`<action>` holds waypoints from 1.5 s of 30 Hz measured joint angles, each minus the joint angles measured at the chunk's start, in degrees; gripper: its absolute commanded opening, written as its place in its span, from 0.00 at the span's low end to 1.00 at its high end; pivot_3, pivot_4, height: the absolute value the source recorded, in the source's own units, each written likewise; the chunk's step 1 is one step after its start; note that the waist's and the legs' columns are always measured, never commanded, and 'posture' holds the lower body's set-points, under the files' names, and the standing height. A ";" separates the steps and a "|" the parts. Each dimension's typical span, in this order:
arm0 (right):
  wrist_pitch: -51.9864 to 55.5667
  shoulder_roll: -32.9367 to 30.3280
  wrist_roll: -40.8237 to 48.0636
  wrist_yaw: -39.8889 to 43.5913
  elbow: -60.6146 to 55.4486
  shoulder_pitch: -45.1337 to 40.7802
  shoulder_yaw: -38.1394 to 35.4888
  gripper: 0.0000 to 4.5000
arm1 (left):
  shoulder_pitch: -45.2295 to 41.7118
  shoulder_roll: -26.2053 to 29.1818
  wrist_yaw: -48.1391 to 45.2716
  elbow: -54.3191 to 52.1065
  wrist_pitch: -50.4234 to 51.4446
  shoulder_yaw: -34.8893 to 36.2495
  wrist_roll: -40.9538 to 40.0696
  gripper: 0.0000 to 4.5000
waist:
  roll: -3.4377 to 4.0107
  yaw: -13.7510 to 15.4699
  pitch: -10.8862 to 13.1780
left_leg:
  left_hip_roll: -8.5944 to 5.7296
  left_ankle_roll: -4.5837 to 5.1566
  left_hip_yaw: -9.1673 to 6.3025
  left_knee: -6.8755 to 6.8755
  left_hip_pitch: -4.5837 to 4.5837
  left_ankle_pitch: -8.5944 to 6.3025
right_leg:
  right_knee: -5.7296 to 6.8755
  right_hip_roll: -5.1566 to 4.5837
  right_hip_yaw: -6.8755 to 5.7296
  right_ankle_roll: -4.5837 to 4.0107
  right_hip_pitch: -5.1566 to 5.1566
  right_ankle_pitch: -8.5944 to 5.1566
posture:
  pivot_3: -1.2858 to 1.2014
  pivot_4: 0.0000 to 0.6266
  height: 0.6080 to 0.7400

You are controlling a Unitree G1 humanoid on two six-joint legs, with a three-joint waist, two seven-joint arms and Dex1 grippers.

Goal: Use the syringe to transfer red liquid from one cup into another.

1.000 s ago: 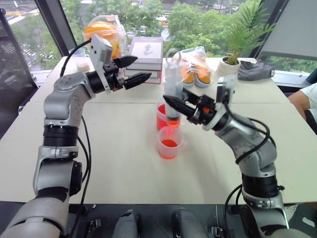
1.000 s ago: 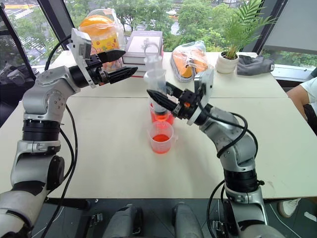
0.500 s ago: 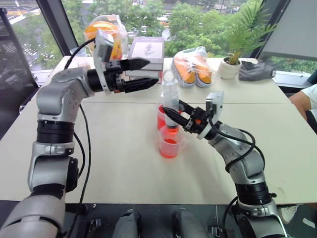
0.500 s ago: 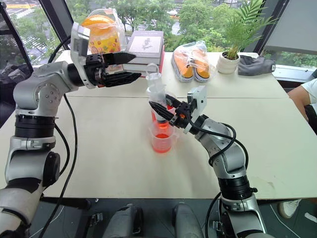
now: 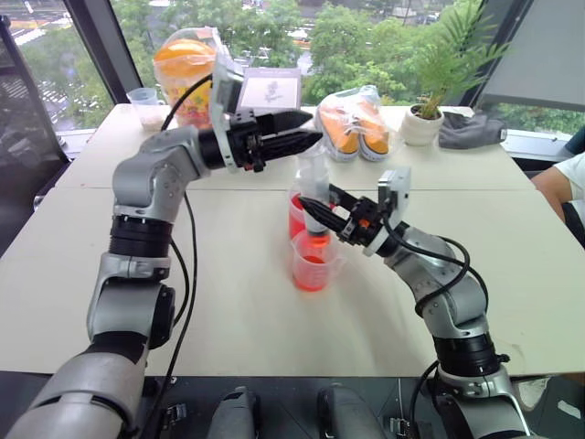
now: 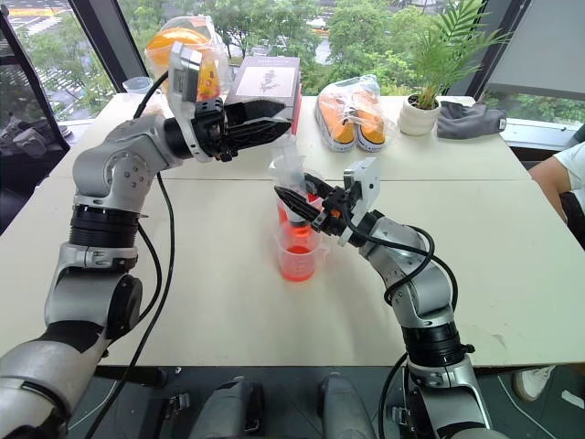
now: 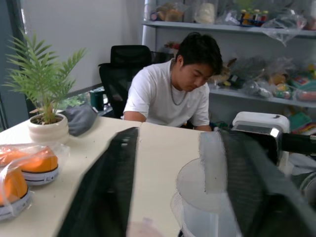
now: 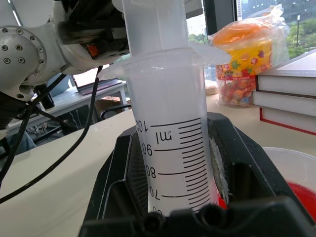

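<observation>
The clear syringe (image 5: 313,178) stands upright over two clear plastic cups at the table's middle. My right gripper (image 5: 311,208) is shut on its barrel (image 8: 173,148), and its lower end shows below the gripper, at the front cup's mouth. The front cup (image 5: 311,265) and the rear cup (image 5: 294,218) both hold red liquid (image 5: 311,276). My left gripper (image 5: 309,130) reaches in level from the left, just above the white plunger top (image 7: 195,182). It is open by a narrow gap, with the plunger top against one finger (image 7: 247,187) and clear of the other.
Along the table's far edge stand a bagged orange jar (image 5: 183,59), a stack of books (image 5: 271,91), bagged orange shoes (image 5: 356,123), a potted plant (image 5: 425,119) and a dark cloth (image 5: 471,128). A small cup (image 5: 146,102) stands far left. A person (image 7: 173,84) sits at the right.
My left arm has swung right, from beside the books to just above the syringe's top, and its fingers have drawn closer together. The right gripper keeps its hold on the syringe.
</observation>
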 measured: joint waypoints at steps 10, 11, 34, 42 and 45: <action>4.11 -0.55 2.20 -0.54 -2.59 -0.06 -0.19 0.30 | 0.33 1.40 -2.47 -3.52 2.52 -0.91 -1.39 0.00 | 0.00 -0.02 0.00 | 0.00 0.00 -0.02 -0.01 0.01 0.00 | 0.01 0.00 0.00 0.00 0.00 0.00 | 0.52 0.24 1.00; 5.05 -0.56 2.89 -0.63 -2.92 -0.07 -0.24 0.30 | 0.61 1.59 -2.56 -3.90 2.56 -0.90 -1.42 0.00 | 0.00 -0.02 0.00 | 0.00 0.00 -0.02 0.00 0.01 0.00 | 0.00 0.00 0.00 0.00 0.01 0.00 | 0.52 0.24 1.00; 16.47 -2.62 11.45 -4.25 -8.15 -2.89 -2.18 0.30 | 5.58 2.39 -0.94 -11.72 4.16 -0.74 -2.58 0.00 | 0.00 0.02 0.00 | 0.00 0.00 -0.02 0.01 0.00 0.00 | 0.00 -0.01 0.00 0.00 0.01 0.00 | 0.52 0.24 1.00; 17.97 -3.68 12.90 -4.42 -8.19 -3.52 -2.20 0.30 | 6.05 2.87 -0.62 -12.42 4.46 -0.74 -3.06 0.00 | 0.00 0.02 0.00 | 0.00 0.00 -0.03 0.01 0.00 0.00 | 0.00 -0.01 0.00 0.00 0.01 0.00 | 0.52 0.24 1.00; 18.24 -3.83 13.73 -5.29 -8.87 -3.54 -2.64 0.30 | 5.86 3.24 -0.13 -12.31 6.36 -0.64 -3.99 0.29 | 0.00 0.05 0.00 | 0.00 0.01 -0.03 0.01 0.00 0.00 | 0.00 -0.01 0.00 0.00 0.01 0.00 | 0.52 0.24 1.00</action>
